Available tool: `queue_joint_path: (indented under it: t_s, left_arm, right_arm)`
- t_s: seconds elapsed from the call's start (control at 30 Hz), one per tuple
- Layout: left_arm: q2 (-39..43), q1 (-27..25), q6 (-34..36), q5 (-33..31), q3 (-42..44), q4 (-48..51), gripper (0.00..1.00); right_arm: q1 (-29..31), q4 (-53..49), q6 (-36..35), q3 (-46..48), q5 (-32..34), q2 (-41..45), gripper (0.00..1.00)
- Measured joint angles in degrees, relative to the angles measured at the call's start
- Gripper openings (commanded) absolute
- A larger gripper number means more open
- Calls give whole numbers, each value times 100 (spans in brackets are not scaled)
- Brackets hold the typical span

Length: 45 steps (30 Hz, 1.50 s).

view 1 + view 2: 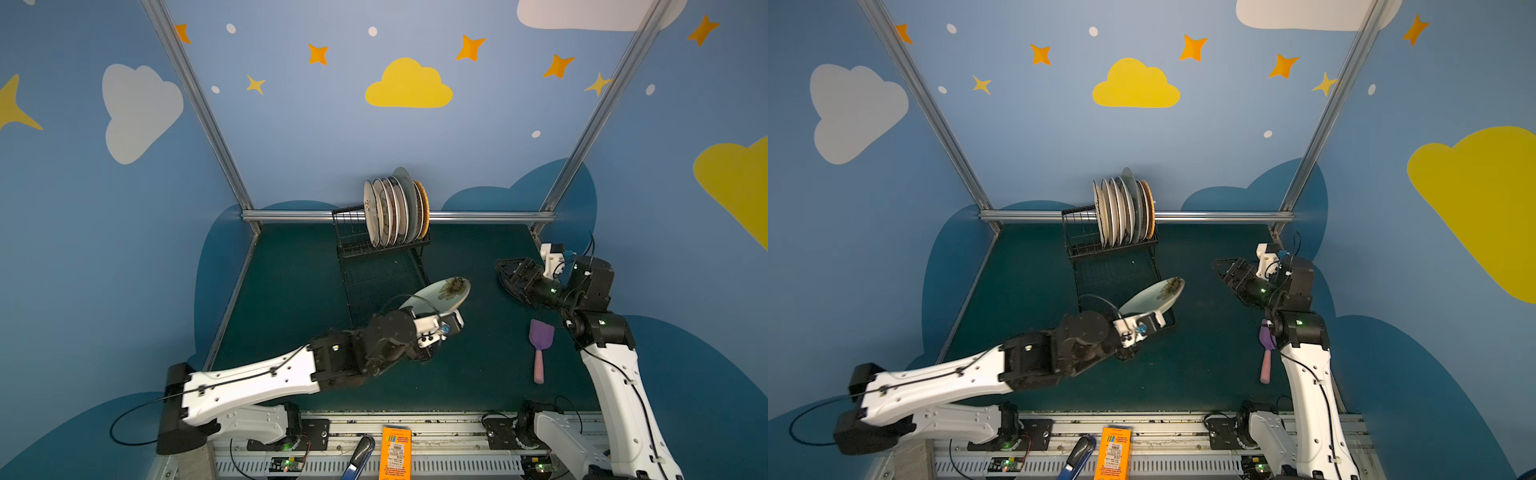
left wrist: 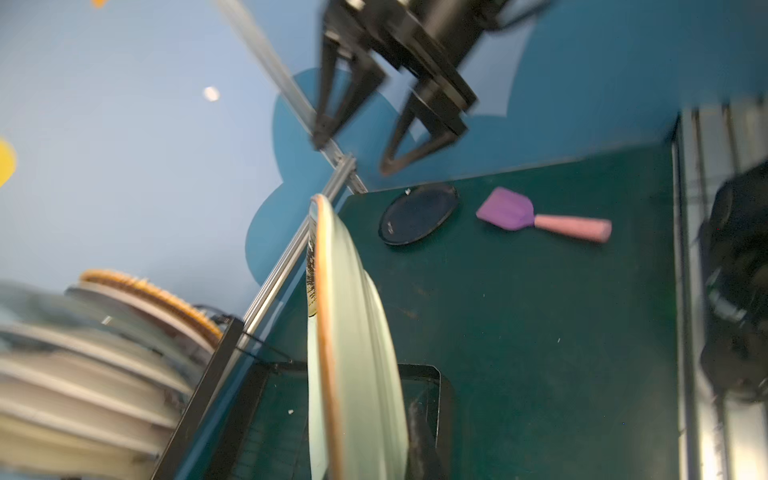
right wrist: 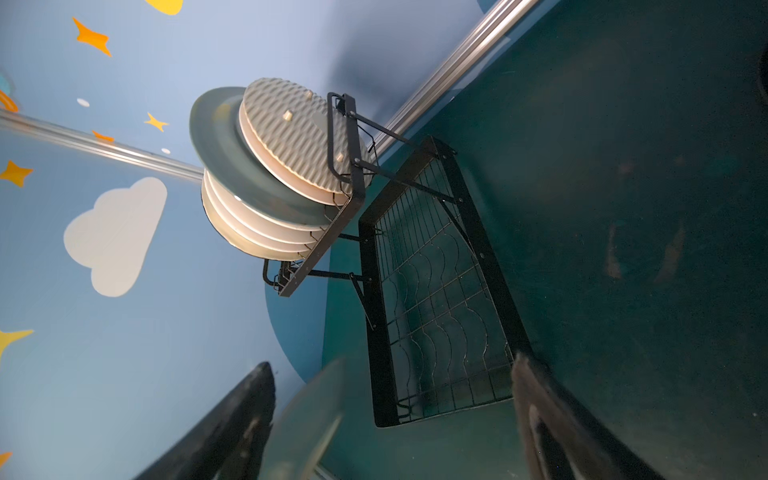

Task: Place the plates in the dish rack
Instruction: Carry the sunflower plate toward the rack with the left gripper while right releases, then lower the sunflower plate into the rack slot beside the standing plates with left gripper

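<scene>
The left pincer grips the near rim of a tilted pale green plate over the dish rack's near corner. The free slots lie ahead, left of the standing plates. The right pincer hangs open, seemingly above a dark plate on the table.

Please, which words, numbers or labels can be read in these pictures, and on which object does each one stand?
No text can be read.
Orange packet, in a top view: printed lines and a white label, too small.
Dark plate: a small white mark, too blurred.
</scene>
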<state>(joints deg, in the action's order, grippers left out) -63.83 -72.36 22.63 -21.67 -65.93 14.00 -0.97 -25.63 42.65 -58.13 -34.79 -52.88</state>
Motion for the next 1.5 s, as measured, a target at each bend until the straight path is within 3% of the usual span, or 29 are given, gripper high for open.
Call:
queue_joint_path:
  t_s: [0.13, 0.27, 0.4, 0.63, 0.97, 1.5]
  left_arm:
    - [645, 297, -1451, -439, -605, 503, 4]
    - [737, 1412, -2859, -533, -1475, 852, 4]
    - [149, 2861, -4087, -295, -2680, 1464, 4]
    - [-1327, 4107, -5184, 479, -4221, 2094, 4]
    - [-3143, 4756, -5654, 1075, -5528, 2835, 4]
    - [-3974, 4948, -5619, 1257, -6297, 3191, 4]
  right_arm:
    - [350, 470, -295, 326, 181, 155, 88]
    - [782, 874, -529, 826, 330, 267, 89]
    - [962, 1163, -599, 1167, 330, 157, 89]
    - [1126, 1305, -800, 1421, 330, 219, 91]
    - [1137, 1427, -929, 1751, 361, 586, 92]
    - [1137, 1427, -1163, 1840, 549, 695, 93]
